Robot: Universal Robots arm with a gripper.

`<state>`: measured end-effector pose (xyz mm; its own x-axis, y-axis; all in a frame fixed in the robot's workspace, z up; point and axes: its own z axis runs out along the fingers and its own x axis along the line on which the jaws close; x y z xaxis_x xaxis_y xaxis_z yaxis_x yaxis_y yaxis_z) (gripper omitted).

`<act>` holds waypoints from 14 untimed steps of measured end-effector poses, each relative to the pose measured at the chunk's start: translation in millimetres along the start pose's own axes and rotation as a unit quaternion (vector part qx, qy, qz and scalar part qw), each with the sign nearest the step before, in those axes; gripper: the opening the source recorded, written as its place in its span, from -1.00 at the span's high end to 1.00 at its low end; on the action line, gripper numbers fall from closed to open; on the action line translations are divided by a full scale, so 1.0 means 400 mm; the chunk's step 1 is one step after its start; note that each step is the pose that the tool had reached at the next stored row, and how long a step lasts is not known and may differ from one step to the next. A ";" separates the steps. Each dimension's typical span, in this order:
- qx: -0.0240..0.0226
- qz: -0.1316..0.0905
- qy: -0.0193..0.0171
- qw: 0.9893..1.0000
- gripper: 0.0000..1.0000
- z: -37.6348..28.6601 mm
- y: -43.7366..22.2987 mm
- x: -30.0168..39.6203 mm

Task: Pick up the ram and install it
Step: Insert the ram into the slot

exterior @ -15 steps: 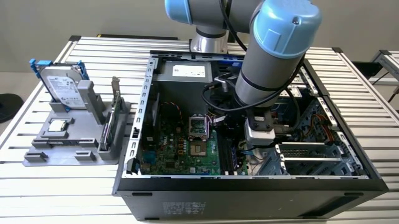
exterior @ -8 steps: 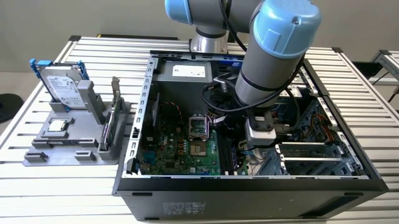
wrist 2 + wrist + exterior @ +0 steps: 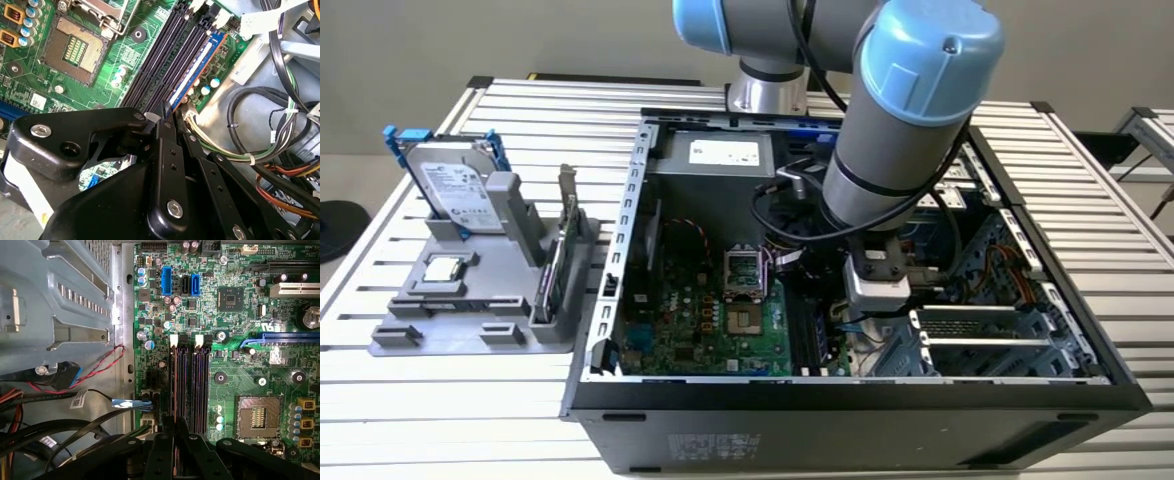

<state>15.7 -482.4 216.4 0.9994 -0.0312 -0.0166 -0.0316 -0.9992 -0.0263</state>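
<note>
Inside an open black desktop computer case point(image 3: 854, 420) on a slatted metal table point(image 3: 427, 400), the arm's black two-fingered gripper point(image 3: 167, 116) reaches down to the green motherboard point(image 3: 45, 85) with its fingertips drawn together on the upper edge of the ram point(image 3: 197, 67), a long, narrow, dark blue-black circuit-board stick. The stick stands on edge in the outermost of the long black plastic memory slots point(image 3: 160, 60), running both ways from the fingertips, and the fingers grip it near the middle of its length. Whether it is fully seated cannot be told from these views.

In the first wrist view the gripper point(image 3: 176, 426) closes over the middle of the same slots point(image 3: 199, 385), whose white end latches point(image 3: 174, 340) lie at the far end. The open, silver-framed processor socket point(image 3: 75, 50) sits beyond the slots on the side away from the stick; bundled black and coloured cables point(image 3: 260, 150) lie close beside the fingers on the stick's side.

The stick looks light, thin and rigid but fragile: likely to crack or bend if pressed unevenly, and slippery on its flat faces. The bare top edge appears the safest place to hold or press, square over the slot and clear of the chips and contact row.
</note>
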 end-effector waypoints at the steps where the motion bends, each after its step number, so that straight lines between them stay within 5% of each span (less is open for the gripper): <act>1: 0.000 0.000 0.000 1.000 1.00 0.000 0.000 0.000; 14: -0.001 0.000 0.000 1.000 1.00 0.001 -0.002 0.000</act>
<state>15.7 -481.5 216.2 0.9994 -0.0312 -0.0164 -0.0316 -0.9992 -0.0251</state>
